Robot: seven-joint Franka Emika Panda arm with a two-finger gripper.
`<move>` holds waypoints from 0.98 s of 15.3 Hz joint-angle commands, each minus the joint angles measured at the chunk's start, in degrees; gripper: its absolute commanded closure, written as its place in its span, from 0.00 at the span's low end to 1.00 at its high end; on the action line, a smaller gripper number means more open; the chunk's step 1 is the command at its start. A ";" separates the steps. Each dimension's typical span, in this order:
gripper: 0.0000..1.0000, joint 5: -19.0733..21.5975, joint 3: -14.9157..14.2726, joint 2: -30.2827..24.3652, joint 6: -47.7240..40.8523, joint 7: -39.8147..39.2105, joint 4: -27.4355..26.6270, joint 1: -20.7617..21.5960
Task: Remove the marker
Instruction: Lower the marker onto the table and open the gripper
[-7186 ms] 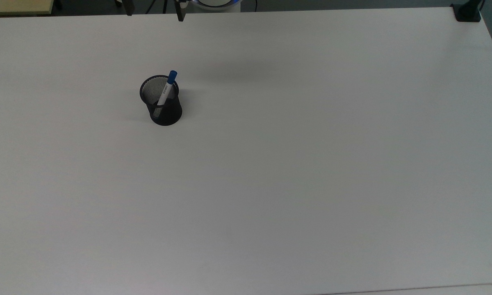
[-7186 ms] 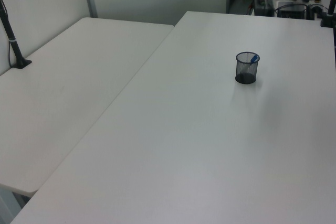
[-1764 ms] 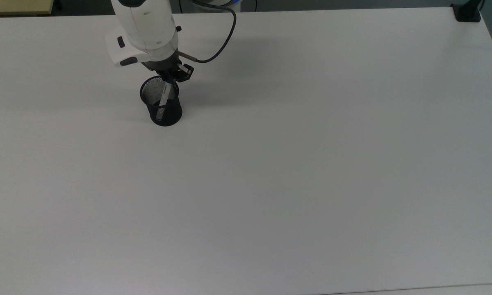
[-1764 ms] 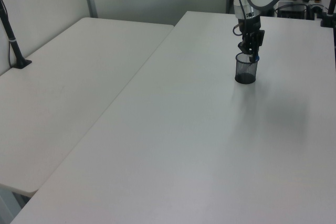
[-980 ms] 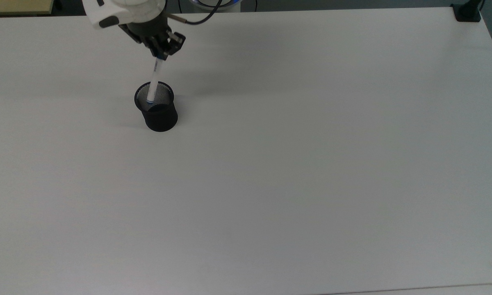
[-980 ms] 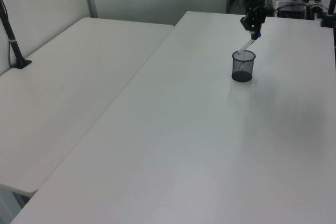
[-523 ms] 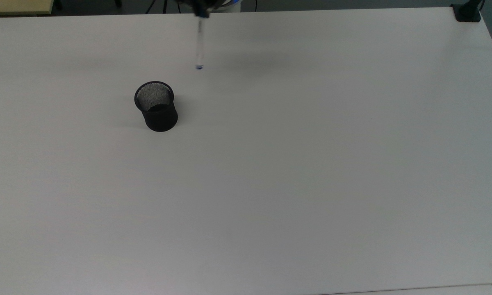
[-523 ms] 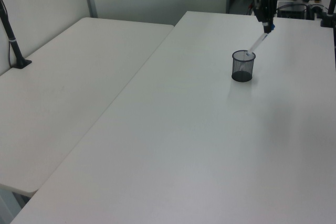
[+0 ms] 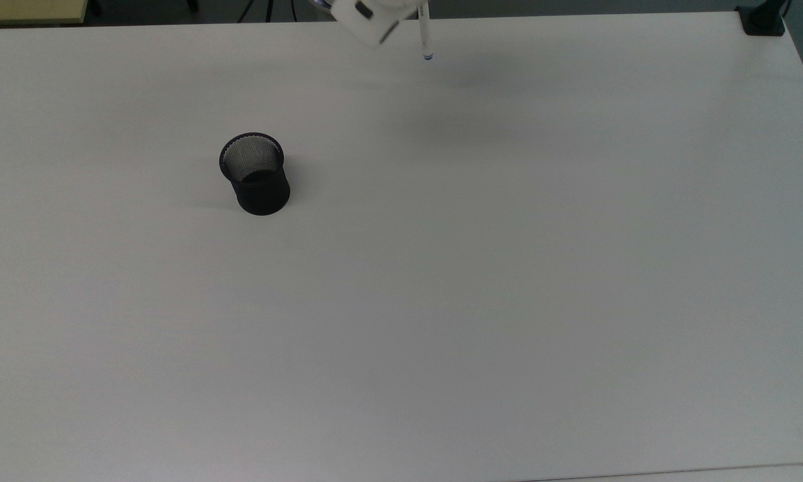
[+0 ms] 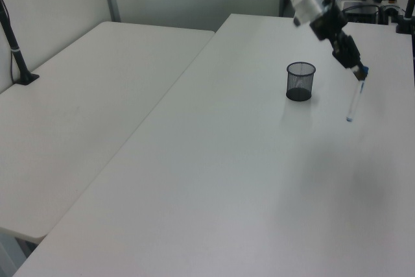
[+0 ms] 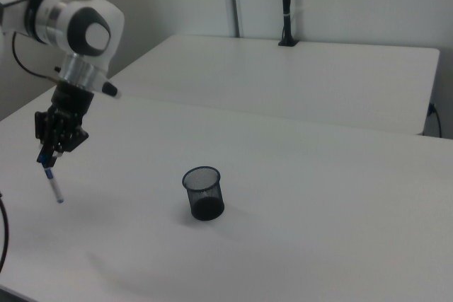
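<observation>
I have the marker (image 10: 353,100) clear of the black mesh cup (image 10: 301,82) and hanging in the air, with the fingers (image 11: 51,155) clamped on its blue-capped upper end. The white barrel slopes down below the fingers, its small blue tip lowest and above bare tabletop (image 9: 482,281), not touching it as far as I can judge from the left view and the right view. The cup stands upright and empty, well apart from the fingers, off to the left view's left and the right view's right. In the top view the marker's lower end (image 9: 426,40) shows near the far edge of the tabletop. I judge the lift-out done and the carry-away in hand. What I need next is a spot below the fingers on open tabletop: lower until the tip is near the surface, lay the barrel flat, then release, minding that a round barrel may roll.
</observation>
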 commanded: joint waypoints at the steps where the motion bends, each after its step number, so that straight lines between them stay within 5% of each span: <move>1: 1.00 0.97 -0.35 9.40 -7.83 2.25 3.87 2.51; 5: 1.00 1.50 -0.79 14.42 -6.18 6.83 6.25 3.03; 11: 1.00 1.76 -9.30 21.63 -0.03 9.29 8.80 9.62; 15: 1.00 1.85 -11.59 22.61 3.57 10.96 9.86 10.68</move>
